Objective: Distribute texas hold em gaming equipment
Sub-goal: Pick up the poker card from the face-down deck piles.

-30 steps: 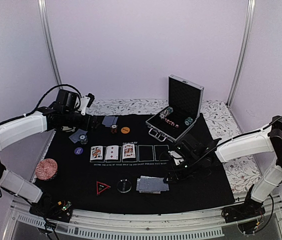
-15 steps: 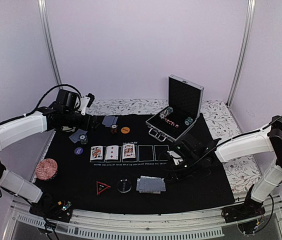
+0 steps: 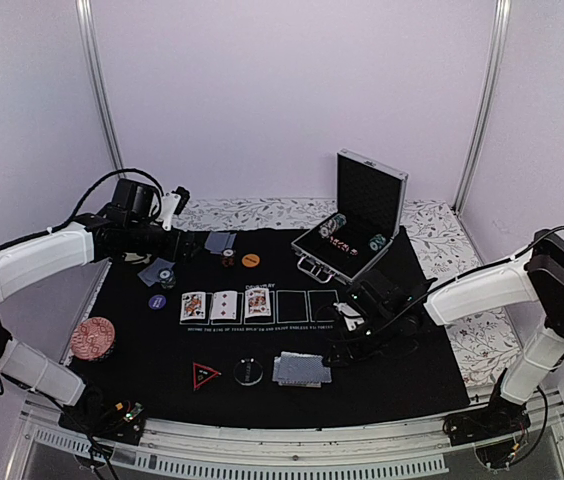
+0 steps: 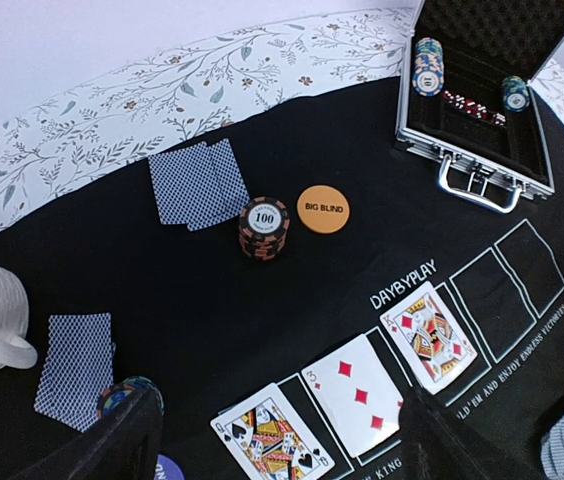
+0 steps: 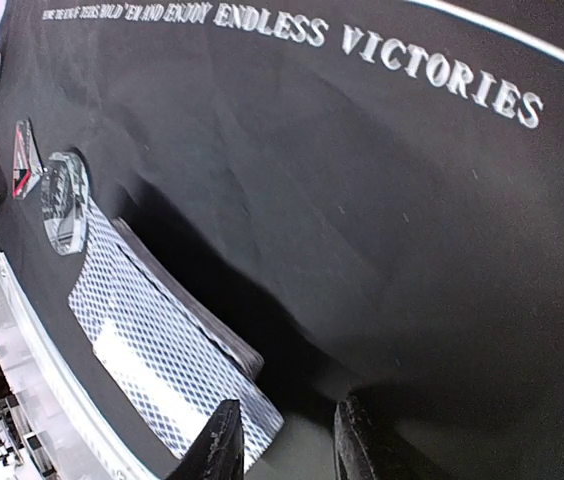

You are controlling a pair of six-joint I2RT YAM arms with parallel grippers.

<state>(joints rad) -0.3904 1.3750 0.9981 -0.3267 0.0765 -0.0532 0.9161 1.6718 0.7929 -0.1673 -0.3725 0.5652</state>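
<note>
Lying near deck (image 3: 302,369), disc (image 3: 249,372), triangle marker (image 3: 205,376)

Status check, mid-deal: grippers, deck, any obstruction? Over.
Left gripper open, holding nothing. Right gripper slightly open, low at edge of card deck, nothing visibly held. Round disc beside deck, away from that gripper.

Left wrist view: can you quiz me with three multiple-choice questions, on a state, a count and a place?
1. The silver aluminium case is: A shut, B open, C upside down.
2. How many face-up playing cards are on the black mat? A two, B three, C five.
3. The orange round BIG BLIND disc lies: A inside the case, B on a card, C beside the brown striped chip stack.
Answers: B, its lid stands raised; B, three lie in a row; C, it sits on the mat next to the stack.
</note>
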